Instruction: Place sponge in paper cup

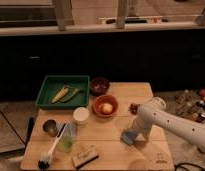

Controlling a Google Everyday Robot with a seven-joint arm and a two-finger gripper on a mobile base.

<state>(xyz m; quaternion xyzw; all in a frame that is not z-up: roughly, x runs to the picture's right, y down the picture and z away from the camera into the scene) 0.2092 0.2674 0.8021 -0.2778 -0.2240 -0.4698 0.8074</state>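
At the table's (146, 92) right front, the sponge (128, 137), a flat blue-grey pad, sits tilted under the gripper (134, 134); its hold cannot be told. The white paper cup (81, 115) stands close by, just left of the orange bowl (105, 106).

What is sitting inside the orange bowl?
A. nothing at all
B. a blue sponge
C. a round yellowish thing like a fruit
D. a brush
C. The orange bowl holds a round yellowish thing; the sponge is down on the wooden table by the robot's end effector, and the brush lies at the table's front left.
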